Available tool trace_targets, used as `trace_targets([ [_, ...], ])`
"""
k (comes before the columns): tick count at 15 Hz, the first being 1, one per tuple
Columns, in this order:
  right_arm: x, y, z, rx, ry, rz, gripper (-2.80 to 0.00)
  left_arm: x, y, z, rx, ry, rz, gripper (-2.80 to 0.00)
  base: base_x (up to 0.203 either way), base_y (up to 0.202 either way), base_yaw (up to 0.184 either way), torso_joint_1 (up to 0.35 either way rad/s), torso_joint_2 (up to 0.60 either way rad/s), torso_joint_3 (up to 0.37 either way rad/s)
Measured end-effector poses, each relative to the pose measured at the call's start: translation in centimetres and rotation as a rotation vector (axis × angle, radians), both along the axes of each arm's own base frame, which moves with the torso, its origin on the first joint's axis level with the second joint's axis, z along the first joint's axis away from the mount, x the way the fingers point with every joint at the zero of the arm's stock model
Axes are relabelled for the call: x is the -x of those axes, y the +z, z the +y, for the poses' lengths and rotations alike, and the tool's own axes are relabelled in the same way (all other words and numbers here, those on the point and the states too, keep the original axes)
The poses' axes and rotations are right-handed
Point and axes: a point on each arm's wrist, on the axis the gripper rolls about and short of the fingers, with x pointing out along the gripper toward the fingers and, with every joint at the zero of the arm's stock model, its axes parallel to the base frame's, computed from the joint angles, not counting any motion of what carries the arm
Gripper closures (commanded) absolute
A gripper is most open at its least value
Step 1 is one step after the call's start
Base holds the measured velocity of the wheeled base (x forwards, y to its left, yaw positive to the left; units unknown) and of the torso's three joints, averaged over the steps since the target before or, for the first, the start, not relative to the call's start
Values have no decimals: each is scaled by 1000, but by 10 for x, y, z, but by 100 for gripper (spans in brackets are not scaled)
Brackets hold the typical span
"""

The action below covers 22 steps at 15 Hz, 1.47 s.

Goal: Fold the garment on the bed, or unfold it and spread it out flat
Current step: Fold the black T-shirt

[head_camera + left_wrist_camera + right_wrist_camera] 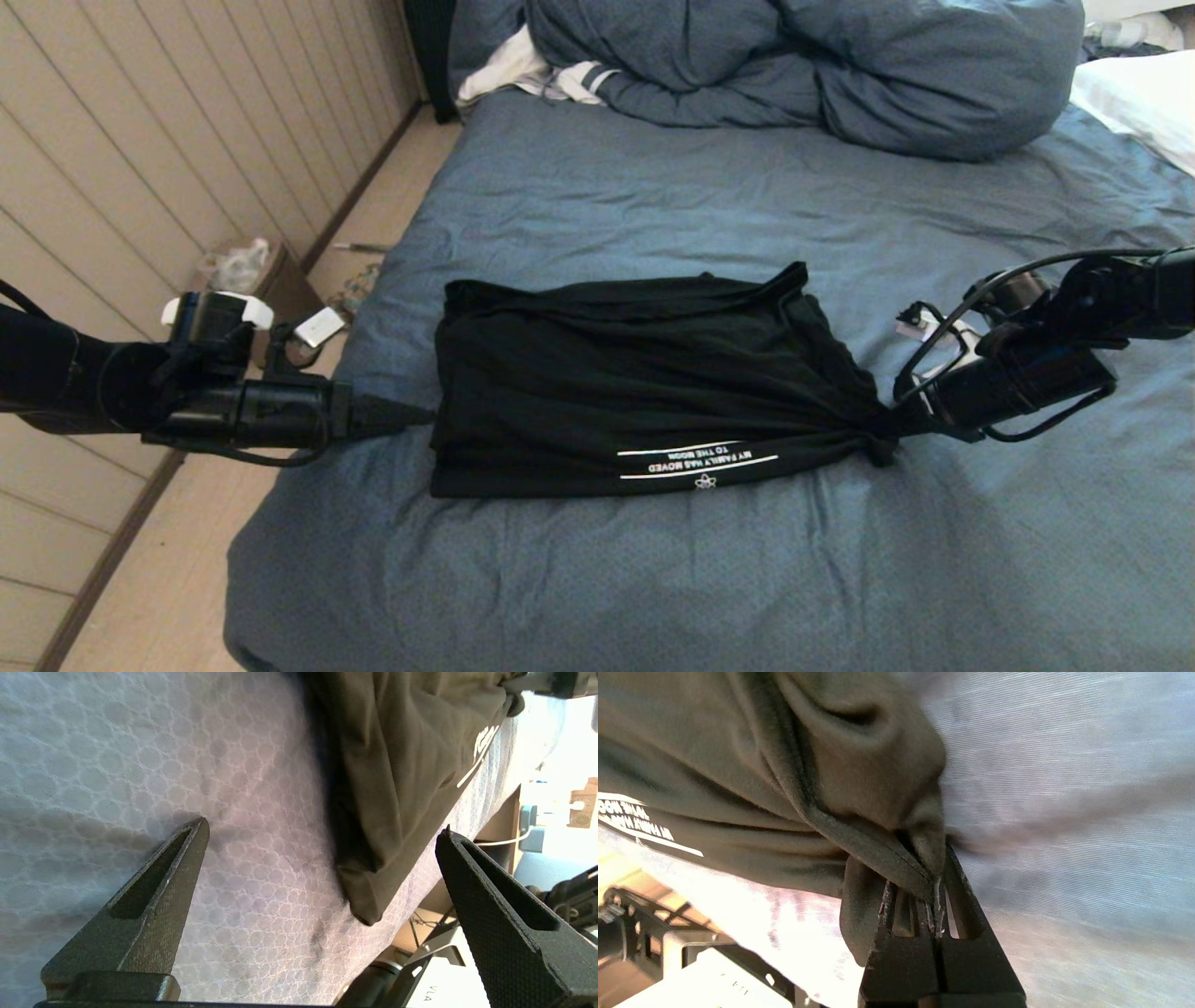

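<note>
The black T-shirt lies folded into a band across the near middle of the bed, its white lettering along the near edge. Its right end is bunched into a tight knot of cloth clenched in the right gripper; the right wrist view shows several layers pinched between the closed jaws. The left gripper sits just beside the shirt's left edge, jaws spread wide and empty, the near left corner between them but untouched. The risk: if the right arm pulls before the left has a hold, the whole band may slide right and the folds collapse. A left pinch could also catch the sheet underneath.
</note>
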Motion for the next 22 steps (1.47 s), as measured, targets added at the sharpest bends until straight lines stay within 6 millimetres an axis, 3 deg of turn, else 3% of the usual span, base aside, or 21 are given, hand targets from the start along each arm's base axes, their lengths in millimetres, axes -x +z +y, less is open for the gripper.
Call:
trace_targets([
  [7,3,6,-1,3,-4,-18,0,24,-7,-30,15,-108,59,-280,0,0,0,0,0,0],
  [11,12,18,3,3,11,-53,0,35,-11,-47,16,-160,89,-280,0,0,0,0,0,0],
  [16,24,37,9,7,25,-104,0,31,-11,-50,27,-153,114,-280,0,0,0,0,0,0],
  [22,32,42,10,-15,38,-114,0,23,-1,-49,35,-87,132,-280,0,0,0,0,0,0],
])
